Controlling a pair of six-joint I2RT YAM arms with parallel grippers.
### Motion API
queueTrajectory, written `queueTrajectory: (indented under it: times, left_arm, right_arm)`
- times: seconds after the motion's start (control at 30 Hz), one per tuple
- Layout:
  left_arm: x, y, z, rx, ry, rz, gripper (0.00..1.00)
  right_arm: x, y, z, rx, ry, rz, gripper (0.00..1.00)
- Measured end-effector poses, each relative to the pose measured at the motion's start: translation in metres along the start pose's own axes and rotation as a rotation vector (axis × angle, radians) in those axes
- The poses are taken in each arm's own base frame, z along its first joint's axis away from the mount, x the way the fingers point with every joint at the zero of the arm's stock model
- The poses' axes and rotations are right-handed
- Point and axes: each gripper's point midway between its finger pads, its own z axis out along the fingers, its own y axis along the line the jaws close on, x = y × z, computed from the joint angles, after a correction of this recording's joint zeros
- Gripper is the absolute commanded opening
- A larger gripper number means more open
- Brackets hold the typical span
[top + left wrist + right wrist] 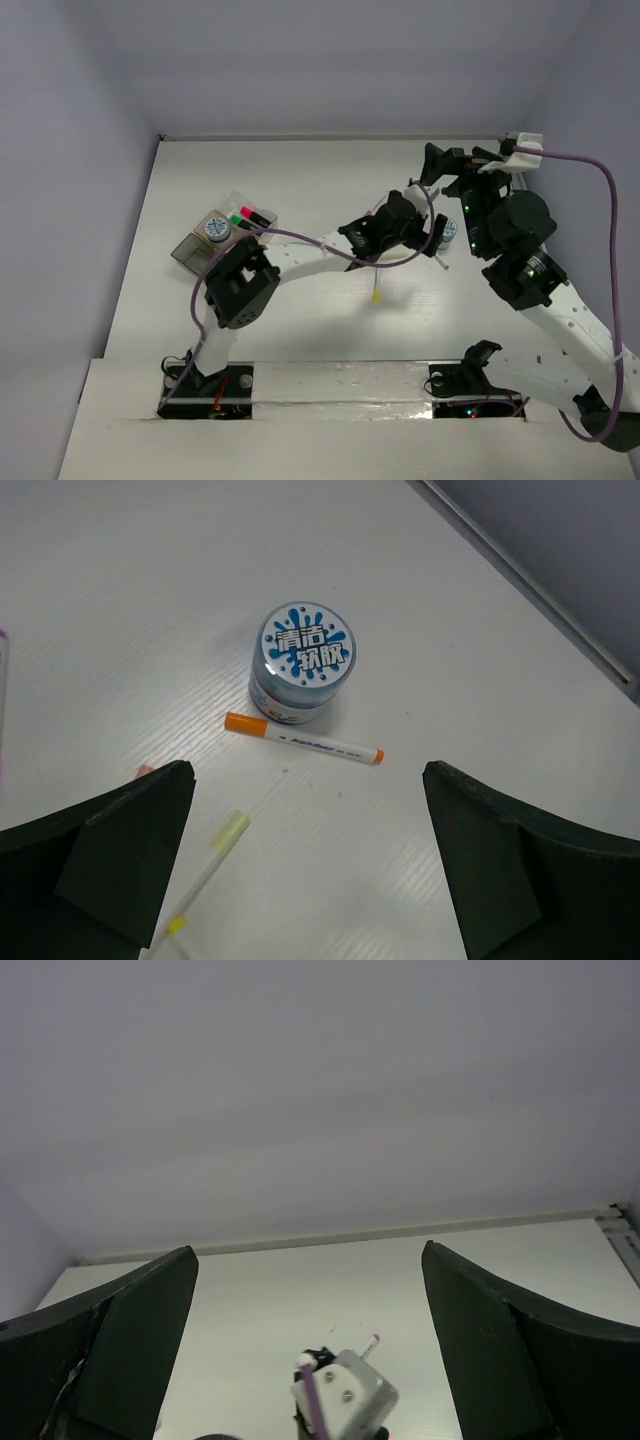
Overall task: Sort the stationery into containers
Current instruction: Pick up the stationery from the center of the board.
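Note:
A round blue-white jar (300, 660) stands on the table, with a white pen with orange tips (302, 739) lying just in front of it. A white pen with yellow tips (205, 872) lies nearer, by my left finger. My left gripper (307, 815) is open and empty, above the table just short of these. In the top view it (422, 224) is next to the jar (447, 232). My right gripper (442, 165) is open and empty, held high at the back right. The joined containers (190, 252) stand at the left, holding green- and pink-capped markers (250, 215) and another jar (214, 228).
A pink-tipped white pen (371, 1344) lies beyond my left wrist's camera mount (345, 1400). The yellow pen (377, 290) lies mid-table. A purple cable (590, 180) loops over the right arm. The back wall edge (530, 590) runs well behind the jar.

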Motion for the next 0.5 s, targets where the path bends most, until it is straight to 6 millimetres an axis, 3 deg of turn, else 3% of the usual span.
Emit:
queueTrajectory:
  times: [0.27,0.5]
  left_arm:
    - [0.031,-0.005,0.077,-0.044,0.068,0.107,0.99]
    - [0.042,-0.002,0.121,-0.073,0.089,0.148,0.99]
  right_arm:
    - [-0.033,-0.020,-0.025,0.008,-0.097,0.016,1.00]
    - [-0.044,-0.023,-0.031,0.004,-0.134,0.024,1.00]
